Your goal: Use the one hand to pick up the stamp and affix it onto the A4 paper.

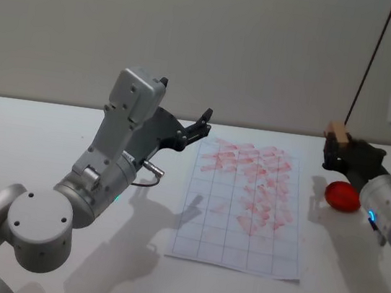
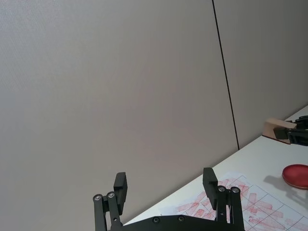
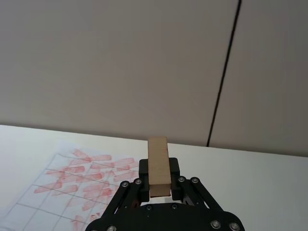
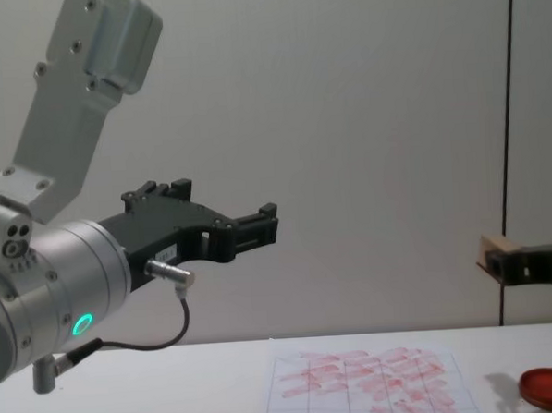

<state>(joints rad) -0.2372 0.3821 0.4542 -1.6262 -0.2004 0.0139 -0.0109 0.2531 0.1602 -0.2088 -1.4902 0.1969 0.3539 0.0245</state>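
Note:
The stamp, a small tan wooden block, is clamped in my right gripper, which is shut on it and held in the air to the right of the A4 paper, above the red ink pad. In the right wrist view the stamp stands up between the fingers, with the paper lying beyond on the table. The paper is a white gridded sheet covered in red-pink marks. My left gripper hangs open and empty above the paper's far left corner.
A round red ink pad lies on the white table just right of the paper. A grey wall with a dark vertical seam stands behind the table. The left arm's body rises over the table's left half.

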